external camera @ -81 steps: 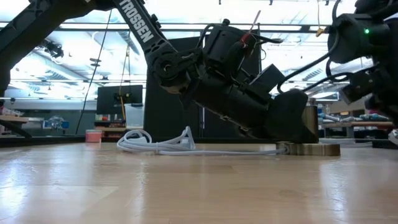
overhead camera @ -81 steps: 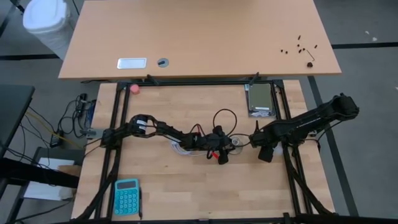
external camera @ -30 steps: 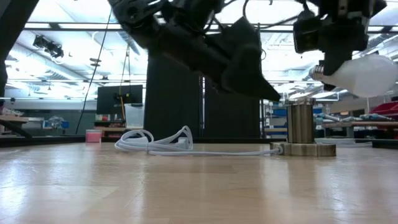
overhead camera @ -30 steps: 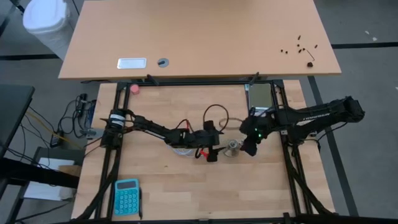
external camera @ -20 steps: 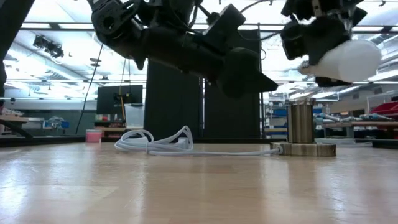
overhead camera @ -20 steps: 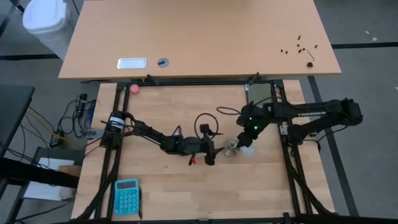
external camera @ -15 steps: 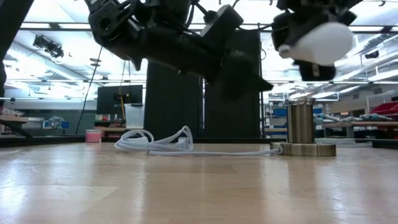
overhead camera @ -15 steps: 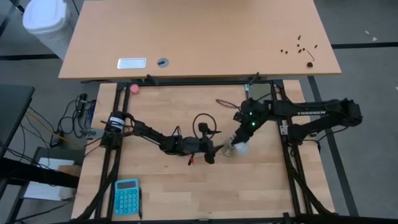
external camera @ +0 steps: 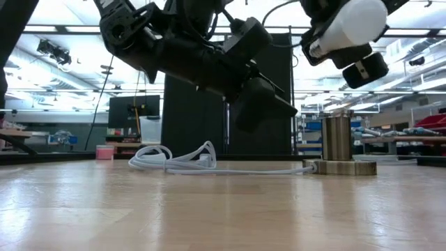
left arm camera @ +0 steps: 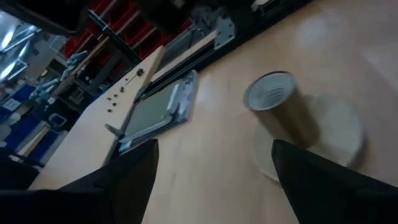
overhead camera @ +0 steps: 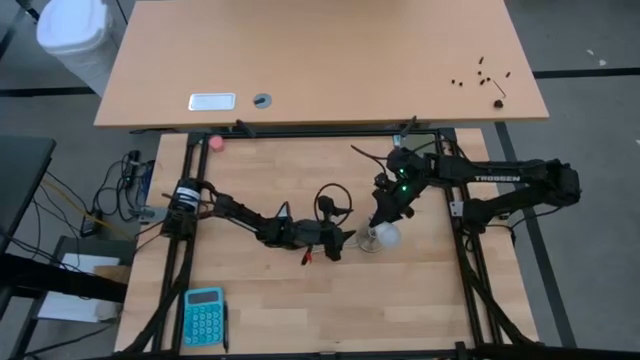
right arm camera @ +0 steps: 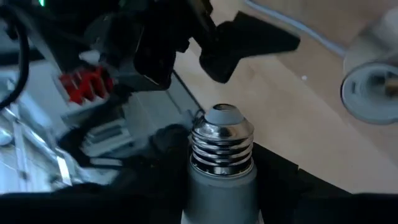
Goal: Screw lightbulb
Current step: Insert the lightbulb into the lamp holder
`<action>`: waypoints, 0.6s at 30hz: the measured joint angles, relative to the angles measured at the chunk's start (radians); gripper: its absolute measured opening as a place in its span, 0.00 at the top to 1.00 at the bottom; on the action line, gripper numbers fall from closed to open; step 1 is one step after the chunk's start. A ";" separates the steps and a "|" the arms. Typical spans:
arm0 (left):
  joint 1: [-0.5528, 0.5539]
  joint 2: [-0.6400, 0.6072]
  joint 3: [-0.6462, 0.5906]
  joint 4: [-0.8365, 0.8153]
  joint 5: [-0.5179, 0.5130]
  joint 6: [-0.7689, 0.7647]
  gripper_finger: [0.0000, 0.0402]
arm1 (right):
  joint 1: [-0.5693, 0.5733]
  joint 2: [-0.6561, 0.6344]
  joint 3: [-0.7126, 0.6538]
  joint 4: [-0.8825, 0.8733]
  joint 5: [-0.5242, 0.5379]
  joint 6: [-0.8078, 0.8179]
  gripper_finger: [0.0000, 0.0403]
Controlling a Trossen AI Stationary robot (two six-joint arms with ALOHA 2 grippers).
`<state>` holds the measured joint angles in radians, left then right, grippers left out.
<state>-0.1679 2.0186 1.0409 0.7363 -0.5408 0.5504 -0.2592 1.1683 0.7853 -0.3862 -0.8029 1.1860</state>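
Lightbulb [external camera: 346,26] clamped in my right claw [overhead camera: 385,222] above socket [external camera: 337,137]; left claw [overhead camera: 345,241] apart beside it.

dark jointed arms, white trossen lettering, black looped cables, red clips.

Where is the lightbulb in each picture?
High view: the lightbulb is right of centre, beside the socket.
Low view: top right, in the right hand, above the socket.
Left wrist view: not in it; only the socket.
Right wrist view: bottom centre, screw base forward.
Shared landmark: the socket.
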 joint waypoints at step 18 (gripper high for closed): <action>-0.047 0.000 0.000 0.152 -0.107 0.355 0.20 | -0.095 0.122 0.000 0.006 -0.323 0.494 0.61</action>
<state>-0.2152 2.0186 1.0409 0.8885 -0.6480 0.9056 -0.3538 1.2908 0.7849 -0.3805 -1.1261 1.6802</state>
